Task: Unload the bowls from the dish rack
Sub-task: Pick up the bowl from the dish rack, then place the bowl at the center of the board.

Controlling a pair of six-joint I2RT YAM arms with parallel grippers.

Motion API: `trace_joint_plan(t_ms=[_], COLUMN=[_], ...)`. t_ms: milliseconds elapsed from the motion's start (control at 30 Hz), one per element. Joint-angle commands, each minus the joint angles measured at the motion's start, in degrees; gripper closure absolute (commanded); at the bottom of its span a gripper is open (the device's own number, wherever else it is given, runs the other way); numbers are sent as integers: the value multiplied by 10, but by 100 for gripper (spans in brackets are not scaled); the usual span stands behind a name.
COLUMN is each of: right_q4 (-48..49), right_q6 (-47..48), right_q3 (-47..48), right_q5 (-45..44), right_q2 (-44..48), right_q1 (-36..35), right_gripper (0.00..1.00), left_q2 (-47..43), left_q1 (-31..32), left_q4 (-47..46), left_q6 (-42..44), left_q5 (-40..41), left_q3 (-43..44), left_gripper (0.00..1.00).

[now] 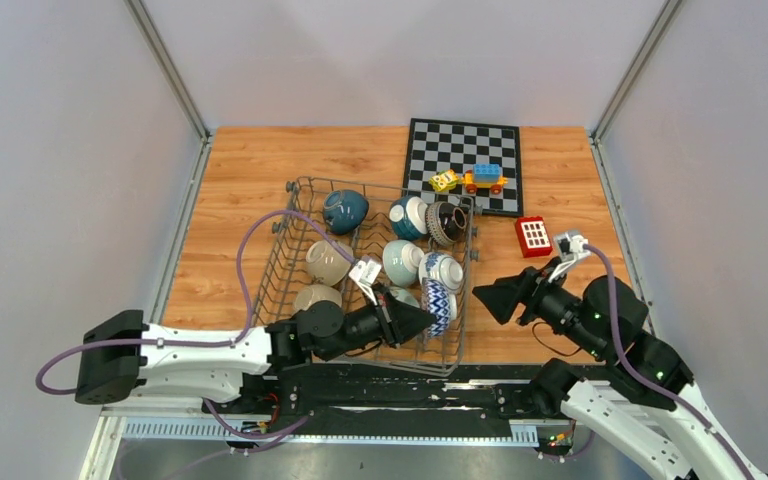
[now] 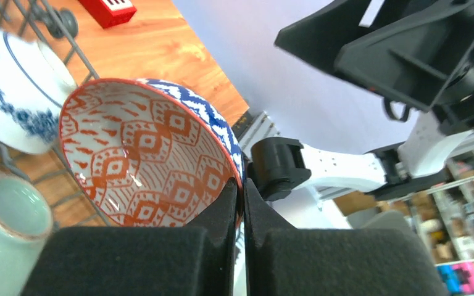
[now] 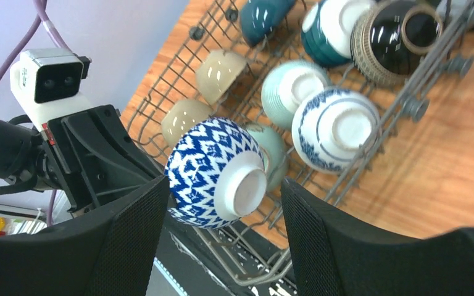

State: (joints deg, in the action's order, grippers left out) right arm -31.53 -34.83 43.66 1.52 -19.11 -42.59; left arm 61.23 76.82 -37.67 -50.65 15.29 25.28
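The left tool [image 1: 426,318] was clamped on the rim of a blue-and-white patterned bowl [image 1: 438,303], one finger [image 2: 219,206] inside against the orange-red lining and the other outside. The bowl was held on its side at the near right corner of the dish rack [image 1: 275,265], with its white foot turned right. Just left of it in the rack lay a pale green bowl [image 1: 401,262] and two beige bowls [image 1: 327,263], with a floral blue-and-white bowl [image 1: 442,270] close behind it and teal and dark striped ones farther back. Right of the rack, the right tool [image 1: 488,297] stood with its fingers spread apart, near the bowl's foot without touching it. The bench [image 1: 240,180] was orange-brown wood, boxed in by pale grey walls; a chessboard [image 1: 463,160] with toy blocks lay at the far side and a red block [image 1: 534,236] was beside the rack. The left arm stretched low from the left along the rack's near edge; the right arm rose from the near right corner, bent and pointing left.
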Motion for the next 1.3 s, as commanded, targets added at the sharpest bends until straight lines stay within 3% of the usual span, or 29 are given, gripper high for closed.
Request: trace_joint_plan(t_ms=[0,233,400,700,933,1067,1267], right_q4=[-18,-54,-99,-276,-301,-310,-394], right_q6=[69,142,163,215,227,245,262], right_q3=[71,186,273,446,484,517,595], right_q5=[-6,9,48,51,84,91,-7], right_q2=[-15,-92,-165,-314,-366,-394,-479], right_q1=[0,0,-1,0,-3,-20,-113], right_gripper=[30,32,34,38,39,39,41], left_q2=[-59,-75,-37,-58,-11,4,17], left_q1=[-8,-8,6,73,95,135,173], left_q4=[134,536,717,745,820,831,851], left_q6=[139,416,581,824,979,1024,1050], left_q5=[-30,-51,-40,24,21,38,39], left_q3=[102,366,473,445,465,448,427], left_gripper=[100,100,100,100,100,100,100])
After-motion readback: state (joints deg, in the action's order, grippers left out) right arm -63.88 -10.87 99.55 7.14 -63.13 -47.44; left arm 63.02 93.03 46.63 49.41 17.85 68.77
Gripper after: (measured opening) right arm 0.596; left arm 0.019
